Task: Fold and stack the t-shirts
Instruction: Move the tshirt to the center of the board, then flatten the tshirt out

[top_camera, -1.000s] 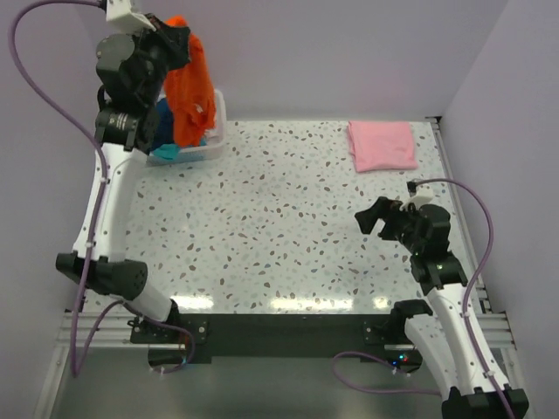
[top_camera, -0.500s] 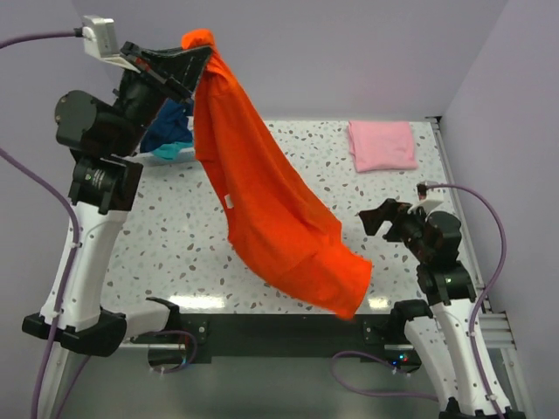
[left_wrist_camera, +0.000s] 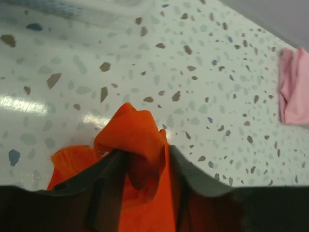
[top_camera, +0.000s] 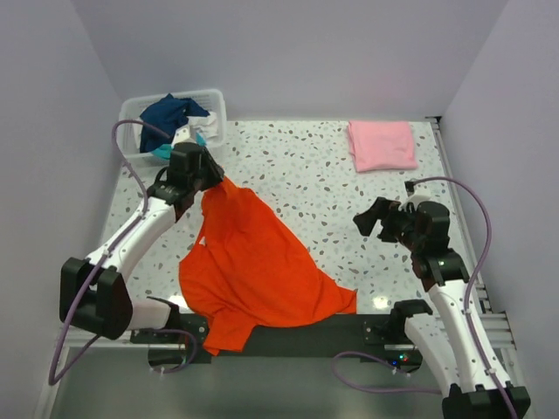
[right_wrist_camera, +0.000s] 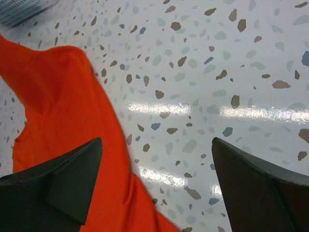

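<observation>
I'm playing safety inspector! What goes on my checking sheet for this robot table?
Surface: speckled table, shiny.
Job's things: orange t-shirt lies rumpled, hanging over the near edge; pink t-shirt is folded, far right; navy, teal and white cloth sits in the basket.
Clutter: nothing seen.
Hands: left hand has orange cloth bunched between its fingers, gripped or let go unclear; right hand is open and empty.
Cables: purple cables loop beside each arm, not on the shirts.
Surroundings: plain walls.

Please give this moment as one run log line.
left gripper: orange t-shirt between jaws, grip unclear | right gripper: open, empty | orange t-shirt: unfolded | pink t-shirt: folded
</observation>
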Controlling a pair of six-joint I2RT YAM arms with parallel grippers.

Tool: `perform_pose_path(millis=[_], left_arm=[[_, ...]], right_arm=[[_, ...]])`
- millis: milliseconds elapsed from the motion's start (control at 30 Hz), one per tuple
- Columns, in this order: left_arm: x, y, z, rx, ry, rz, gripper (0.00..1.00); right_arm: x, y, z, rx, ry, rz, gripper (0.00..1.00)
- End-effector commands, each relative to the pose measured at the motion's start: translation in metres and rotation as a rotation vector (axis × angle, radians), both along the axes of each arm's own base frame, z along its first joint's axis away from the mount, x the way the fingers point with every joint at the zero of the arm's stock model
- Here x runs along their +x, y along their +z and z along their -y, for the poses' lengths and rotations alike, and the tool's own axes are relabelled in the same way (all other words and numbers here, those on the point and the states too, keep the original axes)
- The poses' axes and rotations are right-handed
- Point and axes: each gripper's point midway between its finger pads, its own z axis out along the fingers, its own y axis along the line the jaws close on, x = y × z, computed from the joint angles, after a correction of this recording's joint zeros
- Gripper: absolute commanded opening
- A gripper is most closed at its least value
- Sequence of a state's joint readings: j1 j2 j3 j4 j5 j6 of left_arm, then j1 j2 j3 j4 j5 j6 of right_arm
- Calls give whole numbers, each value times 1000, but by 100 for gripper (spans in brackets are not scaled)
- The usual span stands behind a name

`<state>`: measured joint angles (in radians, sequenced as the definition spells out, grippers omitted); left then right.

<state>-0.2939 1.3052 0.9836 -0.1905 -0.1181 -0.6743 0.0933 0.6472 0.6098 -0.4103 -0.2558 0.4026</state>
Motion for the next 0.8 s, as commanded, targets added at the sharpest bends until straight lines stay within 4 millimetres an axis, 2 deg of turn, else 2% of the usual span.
perform_pose_path(millis=[0,33,67,100,200,267,300,333,367,400,433,467,533,567,600,667,700,767], left_arm=[[16,-10,-50,94,229,-87,50],[14,-22,-56,109,255,-149,82],[12,-27,-62,112,276,-174,97],[9,-31,-64,116,291,-193,100],[-15,-52,-62,97,289,-265,100],[-45,-73,-50,75,242,-319,100],[-57,-80,-46,71,227,-337,100],[-80,-94,-45,62,223,-374,100],[-93,-101,-37,60,193,-389,100],[-114,-121,-38,69,177,-435,100],[-125,-119,-32,36,148,-431,100],[-136,-123,-28,31,121,-443,100],[-158,-134,-22,3,71,-473,100],[-164,-138,-18,-3,47,-478,100],[-174,-150,-19,3,28,-501,100],[-177,-157,-16,-5,7,-508,100],[-178,-162,-15,-6,0,-519,100],[-173,-169,-6,-18,-30,-531,100]], right_arm=[[-7,-8,-5,-1,40,-32,99],[-9,-10,-7,8,48,-40,99],[-10,-12,-8,19,53,-50,99],[-14,-19,-11,36,58,-72,99],[-26,-27,-26,81,125,-128,99],[-37,-38,-36,85,168,-182,99],[-46,-40,-50,90,227,-203,99],[-50,-45,-58,92,262,-231,99],[-52,-49,-64,77,276,-243,99],[-63,-52,-81,57,346,-256,99],[-67,-60,-89,28,373,-287,99],[-68,-59,-100,14,406,-275,99],[-85,-67,-129,-28,509,-287,99],[-84,-74,-144,-37,538,-305,99],[-95,-79,-160,-37,587,-320,99],[-95,-94,-179,-56,610,-356,99],[-97,-98,-185,-61,623,-369,99],[-88,-105,-193,-74,600,-380,99]])
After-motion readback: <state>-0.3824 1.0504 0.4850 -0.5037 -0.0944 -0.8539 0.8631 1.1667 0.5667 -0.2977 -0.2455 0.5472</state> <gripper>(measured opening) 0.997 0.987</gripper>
